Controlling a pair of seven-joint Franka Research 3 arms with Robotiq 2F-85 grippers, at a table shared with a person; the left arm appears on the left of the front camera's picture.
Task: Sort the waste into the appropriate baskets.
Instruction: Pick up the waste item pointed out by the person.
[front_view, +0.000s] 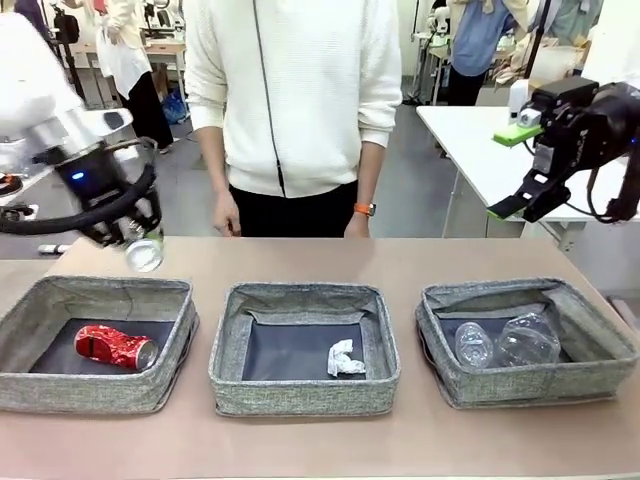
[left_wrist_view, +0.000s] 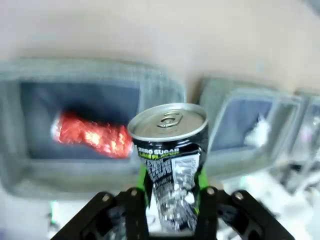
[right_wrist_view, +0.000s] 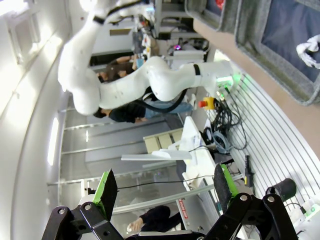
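While a person in a white zip top (front_view: 292, 95) stands at the far side of the table (front_view: 400, 262), the robot's left gripper (front_view: 140, 238) hangs above the far edge of the left basket (front_view: 97, 344), its fingers pinched on a black-and-silver can (front_view: 144, 254). In the left wrist view the can (left_wrist_view: 172, 159) sits upright between the green pads, its silver top and pull tab facing the camera, its side dented. Below it, the crushed red can (front_view: 116, 347) lies on its side on the dark lining of the left basket. The middle basket (front_view: 304, 347) holds a crumpled white paper wad (front_view: 345, 358) toward its right side. The right basket (front_view: 527, 341) holds two clear plastic bottles, lying side by side and touching. The right gripper (front_view: 520, 170) is raised well above and behind the right basket, its jaws spread wide with nothing between them; the right wrist view shows its green pads (right_wrist_view: 105, 187) far apart.
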